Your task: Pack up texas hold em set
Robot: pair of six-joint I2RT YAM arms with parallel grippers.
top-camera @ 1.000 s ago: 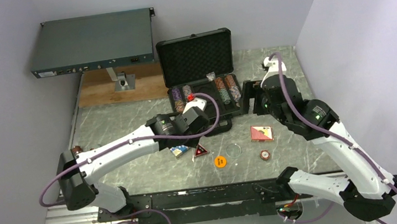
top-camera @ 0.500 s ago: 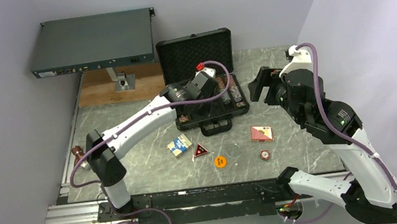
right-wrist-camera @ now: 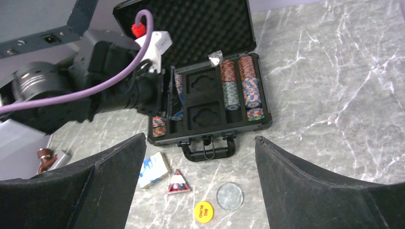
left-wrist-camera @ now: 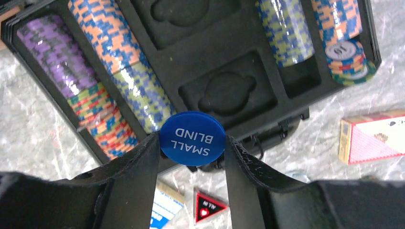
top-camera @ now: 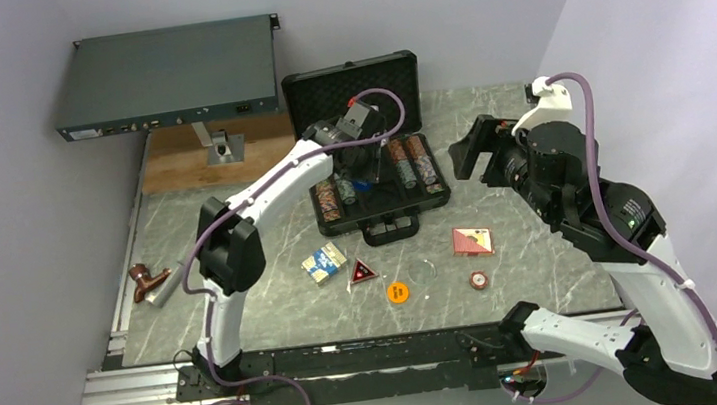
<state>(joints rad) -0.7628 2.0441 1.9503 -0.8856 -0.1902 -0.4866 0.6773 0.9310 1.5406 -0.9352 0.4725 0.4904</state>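
Blue round plastic button (left-wrist-camera: 192, 138) poised over the open black foam-lined briefcase (left-wrist-camera: 239, 62)
Left tool (left-wrist-camera: 191, 140) pinches it by its edges; lower it level and centred into a round foam recess (left-wrist-camera: 228, 93), clear of the striped chip rows (left-wrist-camera: 138, 81). Right tool (right-wrist-camera: 199, 140) gapes wide, empty, beside the briefcase

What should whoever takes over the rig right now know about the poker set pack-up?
Left tool: shut on the blue Small Blind button, hovering over the open case.
Right tool: open, empty, raised right of the case.
Done: chip rows in their slots.
Left: place the button; then blue deck, red deck, red triangle, orange button, clear disc and small round piece, all on the table in front of the case; close the case.
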